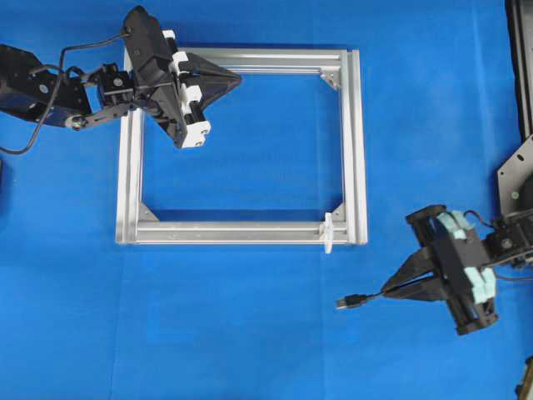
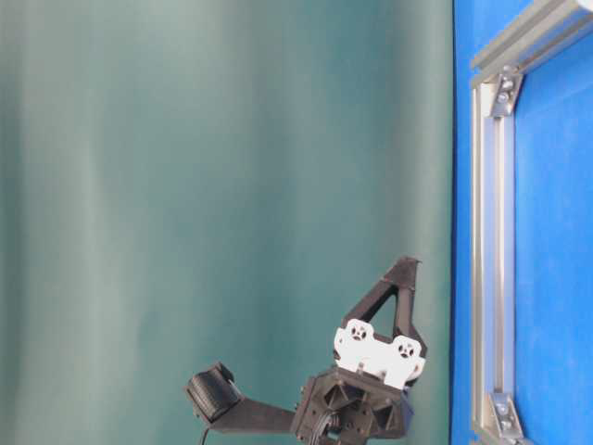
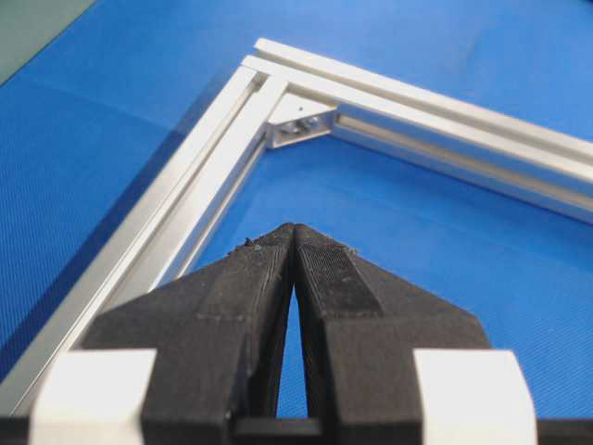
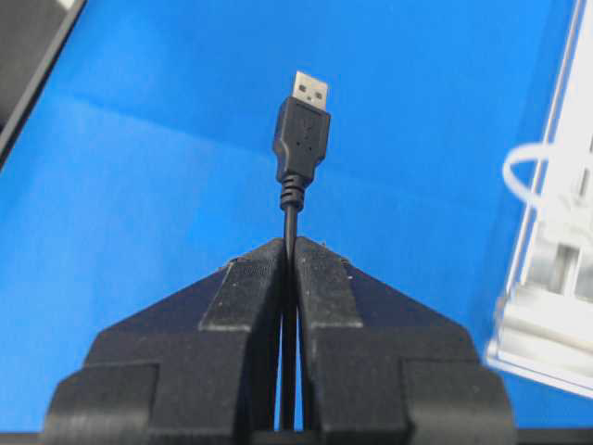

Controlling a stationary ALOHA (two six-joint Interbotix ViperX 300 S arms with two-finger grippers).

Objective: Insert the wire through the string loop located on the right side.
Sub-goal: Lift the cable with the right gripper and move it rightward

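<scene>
Wire (image 4: pixel 301 139) pinched in right gripper (image 4: pixel 288 248), plug sticking out just past its tips, above blue mat. String loop (image 1: pixel 328 232) sits on frame (image 1: pixel 356 142) rail, ahead & off to side of tips, apart from plug. Left gripper (image 3: pixel 293 232) pressed together, empty, over frame's inside.

Blue table (image 1: pixel 250 333); silver frame (image 1: pixel 125 167) flat on it.

The left gripper (image 3: pixel 294 236) fills the bottom of the view, its black ridged fingers (image 3: pixel 335 278) pressed together at the tips with nothing between them. Beyond the tips lies a silver aluminium frame (image 3: pixel 176 222) on the blue tabletop (image 3: pixel 417 241), two rails meeting at a corner bracket (image 3: pixel 298 122).
</scene>
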